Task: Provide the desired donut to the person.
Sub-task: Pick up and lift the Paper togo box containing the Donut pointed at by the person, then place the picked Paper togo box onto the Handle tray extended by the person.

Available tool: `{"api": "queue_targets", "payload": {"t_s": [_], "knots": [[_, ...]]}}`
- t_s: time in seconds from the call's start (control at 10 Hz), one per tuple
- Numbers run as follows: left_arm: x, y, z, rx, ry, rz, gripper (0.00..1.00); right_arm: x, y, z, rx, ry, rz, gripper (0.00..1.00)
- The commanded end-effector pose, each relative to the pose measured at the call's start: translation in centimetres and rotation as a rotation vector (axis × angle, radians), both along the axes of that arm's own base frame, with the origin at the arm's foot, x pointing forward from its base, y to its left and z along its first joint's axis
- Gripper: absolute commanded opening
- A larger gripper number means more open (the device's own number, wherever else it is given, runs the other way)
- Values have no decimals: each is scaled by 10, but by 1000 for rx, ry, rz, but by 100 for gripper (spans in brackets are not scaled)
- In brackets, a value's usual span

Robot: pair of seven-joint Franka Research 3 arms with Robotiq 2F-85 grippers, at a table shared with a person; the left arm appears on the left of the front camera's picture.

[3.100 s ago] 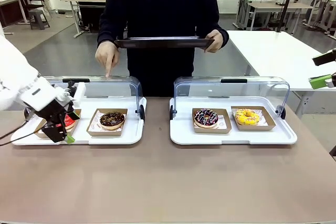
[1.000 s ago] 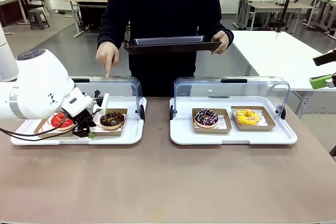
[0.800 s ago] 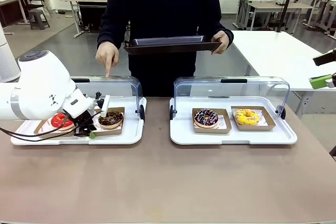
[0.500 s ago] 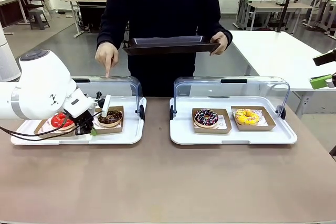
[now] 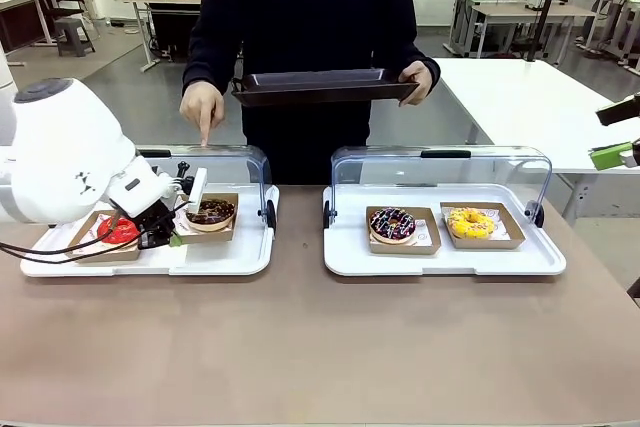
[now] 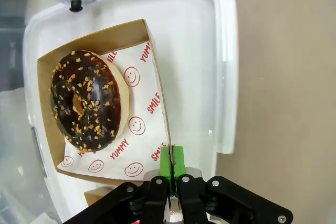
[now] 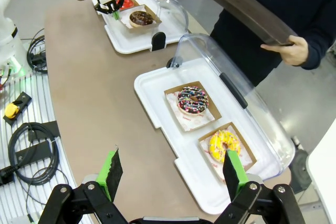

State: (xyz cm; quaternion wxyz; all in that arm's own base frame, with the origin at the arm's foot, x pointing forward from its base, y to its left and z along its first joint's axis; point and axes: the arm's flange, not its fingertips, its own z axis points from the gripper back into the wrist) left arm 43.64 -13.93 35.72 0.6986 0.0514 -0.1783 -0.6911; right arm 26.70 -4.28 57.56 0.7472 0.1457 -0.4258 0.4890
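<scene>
Left gripper (image 6: 171,162): green pads pressed together, pinching one wall of the brown cardboard boat (image 6: 100,40) that holds the chocolate-glazed, nut-sprinkled donut (image 6: 85,107). The boat is in the right half of the left white plastic tray with clear hinged lid (image 5: 240,259). Cannot tell if the boat is lifted off that tray's floor.

A red-glazed donut (image 5: 118,230) sits in the same tray's left half, partly behind the arm. The person's pointing hand (image 5: 203,107) hangs above the tray's far edge. The other hand (image 5: 418,75) holds a dark rectangular serving tray (image 5: 322,86), beyond the white tray and to its right.

Right gripper (image 7: 171,166): fingers spread wide, holding nothing, well apart from the white tray.

Progress, as I judge it: the donut is picked out and the grasp is made. Left to do: draw the boat out, carry it to the dark serving tray, release.
</scene>
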Motion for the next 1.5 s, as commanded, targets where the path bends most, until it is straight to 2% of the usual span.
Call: {"api": "queue_targets", "payload": {"t_s": [0.0,0.2,0.3,0.6,0.8,0.9,1.0,1.1,1.4], "knots": [[-47,13,21,-33,5,15,0,1,1,-1,-3,0,18,100],[-107,22,52,-93,78,38,0,1,1,-1,-3,0,18,100],[-135,24,73,-109,83,50,0,1,1,-1,-3,0,18,100],[-188,33,138,-125,99,153,0,1,1,-1,-3,0,18,100],[-202,44,167,-133,75,140,0,1,1,-1,-3,0,18,100],[-200,50,171,-114,72,161,0,1,1,-1,-3,0,18,100],[-185,57,161,-122,226,140,0,1,1,-1,-3,0,18,100],[-183,40,208,-135,88,137,0,1,1,-1,-3,0,18,100],[-183,40,208,-135,88,137,0,1,1,-1,-3,0,18,100]]}}
